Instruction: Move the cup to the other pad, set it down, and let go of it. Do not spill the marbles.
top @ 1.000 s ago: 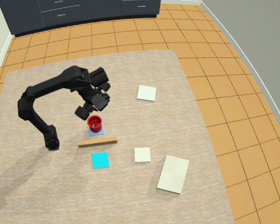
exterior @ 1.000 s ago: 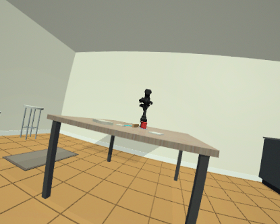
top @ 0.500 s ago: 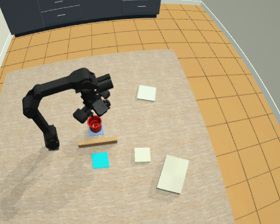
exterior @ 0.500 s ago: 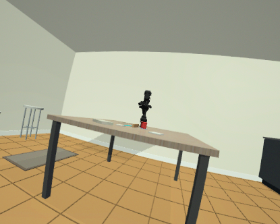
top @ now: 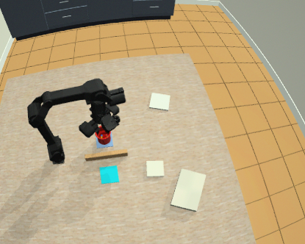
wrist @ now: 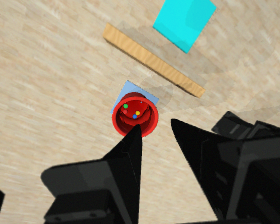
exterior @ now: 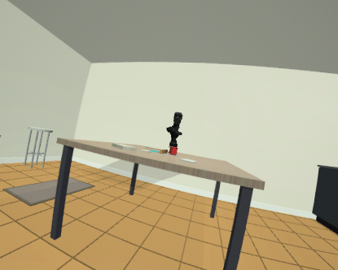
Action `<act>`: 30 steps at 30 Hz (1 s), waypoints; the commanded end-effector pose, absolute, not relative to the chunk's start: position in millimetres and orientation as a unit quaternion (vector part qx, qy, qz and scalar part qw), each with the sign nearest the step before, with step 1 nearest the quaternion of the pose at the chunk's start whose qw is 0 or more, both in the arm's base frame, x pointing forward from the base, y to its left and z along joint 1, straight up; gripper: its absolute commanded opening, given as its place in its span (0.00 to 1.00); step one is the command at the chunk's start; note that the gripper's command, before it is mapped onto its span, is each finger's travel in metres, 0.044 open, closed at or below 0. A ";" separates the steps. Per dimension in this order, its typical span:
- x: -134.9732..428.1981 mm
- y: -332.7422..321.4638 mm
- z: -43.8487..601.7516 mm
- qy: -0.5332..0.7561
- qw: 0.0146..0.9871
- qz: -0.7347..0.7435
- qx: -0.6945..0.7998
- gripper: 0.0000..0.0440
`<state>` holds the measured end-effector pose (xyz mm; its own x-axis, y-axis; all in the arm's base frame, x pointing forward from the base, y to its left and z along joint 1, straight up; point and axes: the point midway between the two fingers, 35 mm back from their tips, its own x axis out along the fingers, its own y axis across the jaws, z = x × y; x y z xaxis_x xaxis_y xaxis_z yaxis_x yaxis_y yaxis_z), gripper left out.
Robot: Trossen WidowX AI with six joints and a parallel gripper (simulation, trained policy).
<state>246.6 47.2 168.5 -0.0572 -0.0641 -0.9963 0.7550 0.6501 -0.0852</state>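
The red cup (top: 104,140) (exterior: 173,151) (wrist: 127,125) stands upright on the blue pad (top: 105,145) (wrist: 128,87). Several small coloured marbles (wrist: 137,113) lie inside it. The cyan pad (top: 109,175) (exterior: 154,151) (wrist: 187,22) is bare, on the other side of a low wooden bar (top: 106,155) (exterior: 163,151) (wrist: 153,61). My gripper (wrist: 155,125) is partly open and empty, pointing down above the cup. In the wrist view the left fingertip overlaps the cup's near rim and the right one is beside the cup; whether either touches it cannot be told.
Two small pale tiles (top: 159,101) (top: 155,168) and a larger pale slab (top: 188,189) (exterior: 124,146) lie on the table (top: 137,220) (exterior: 151,160). The wooden bar lies between the two coloured pads.
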 end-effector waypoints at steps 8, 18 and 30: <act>239.4 47.6 138.1 0.664 0.611 -0.351 0.248 0.39; 234.1 48.6 111.5 0.673 0.603 -0.360 0.233 0.40; 227.9 48.8 73.8 0.687 0.602 -0.350 0.208 0.39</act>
